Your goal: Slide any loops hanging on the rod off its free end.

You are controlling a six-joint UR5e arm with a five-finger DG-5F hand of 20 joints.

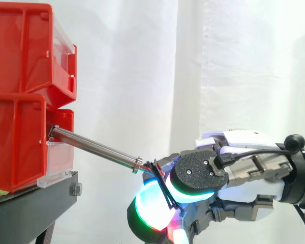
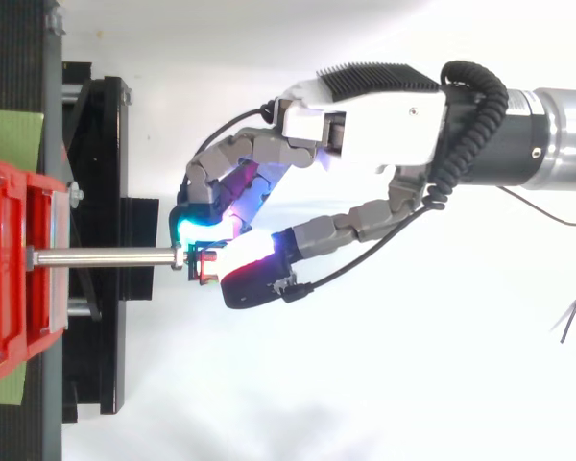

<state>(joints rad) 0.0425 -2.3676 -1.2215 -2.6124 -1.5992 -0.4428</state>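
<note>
Steel: one rod [image 1: 96,146] from two red bins [image 1: 20,51], one black loop [image 1: 161,184] pinched by the robot hand [image 1: 249,170].

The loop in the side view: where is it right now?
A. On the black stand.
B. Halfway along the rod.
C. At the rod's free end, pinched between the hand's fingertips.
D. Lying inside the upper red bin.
C: the loop sits at the tip of the rod, with the pads of the hand closed on it.
</note>
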